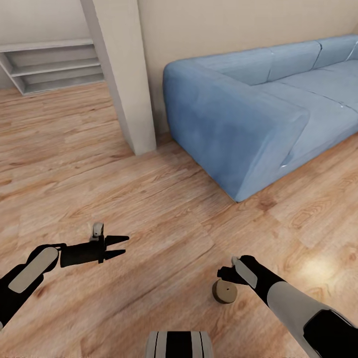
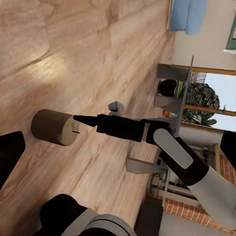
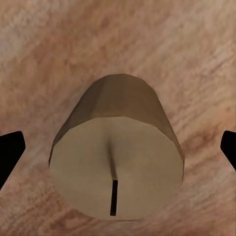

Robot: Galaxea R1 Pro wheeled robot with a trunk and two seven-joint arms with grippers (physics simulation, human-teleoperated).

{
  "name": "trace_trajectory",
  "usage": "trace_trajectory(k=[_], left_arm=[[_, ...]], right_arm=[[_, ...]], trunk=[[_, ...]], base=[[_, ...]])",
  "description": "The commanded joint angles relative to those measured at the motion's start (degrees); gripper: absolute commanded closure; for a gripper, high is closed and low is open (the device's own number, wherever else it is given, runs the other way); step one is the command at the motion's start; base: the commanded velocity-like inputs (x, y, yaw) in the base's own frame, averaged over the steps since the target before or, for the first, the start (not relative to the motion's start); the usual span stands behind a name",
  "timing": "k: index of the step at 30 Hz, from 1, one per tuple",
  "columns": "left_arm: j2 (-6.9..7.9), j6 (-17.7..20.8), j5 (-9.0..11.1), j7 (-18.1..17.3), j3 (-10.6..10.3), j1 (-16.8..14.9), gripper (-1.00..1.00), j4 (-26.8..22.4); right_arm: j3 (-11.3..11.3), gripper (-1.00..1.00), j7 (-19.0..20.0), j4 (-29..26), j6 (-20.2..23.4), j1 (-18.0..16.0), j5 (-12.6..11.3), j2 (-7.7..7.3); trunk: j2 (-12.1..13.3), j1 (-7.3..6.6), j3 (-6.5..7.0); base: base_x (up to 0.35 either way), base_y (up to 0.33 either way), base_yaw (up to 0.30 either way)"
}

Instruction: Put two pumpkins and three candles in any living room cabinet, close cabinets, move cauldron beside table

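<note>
Candle (image 3: 115, 162) on floor (image 1: 164, 219) under open R gripper (image 1: 224, 272)

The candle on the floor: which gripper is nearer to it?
Right. The right gripper hangs just above the candle; the left gripper is well off to the side.

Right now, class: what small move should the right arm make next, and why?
Probably lower the right hand straight onto the candle and close. The candle stands on the floor between the open fingertips, not yet touched.
</note>
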Motion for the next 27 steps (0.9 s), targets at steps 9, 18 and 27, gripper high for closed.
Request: trace_trajectory(k=[9,18,27], left_arm=[[0.05,0.1,-0.2,-0.3,-0.1,-0.1,-1.00,0.0],[-0.02,0.1,-0.2,-0.3,-0.1,-0.1,-1.00,-0.1],[-0.04,0.1,-0.2,-0.3,-0.1,-0.1,-1.00,-0.2]], right_arm=[[0.4,-1.00,-0.5,-0.2,-0.7,0.0,-0.6,-0.06],[0.5,-1.00,-0.5,-0.1,-2.6,0.0,-0.3,-0.04],[0.6,-1.00,-0.5,-0.1,-2.0,0.0,-0.2,0.01]], trunk=[[-0.1,0.22,-2.04],[-0.2,0.24,-2.26],[-0.2,0.24,-2.26]], base=[[0.000,0.000,0.000],[0.000,0.000,0.000],[0.000,0.000,0.000]])
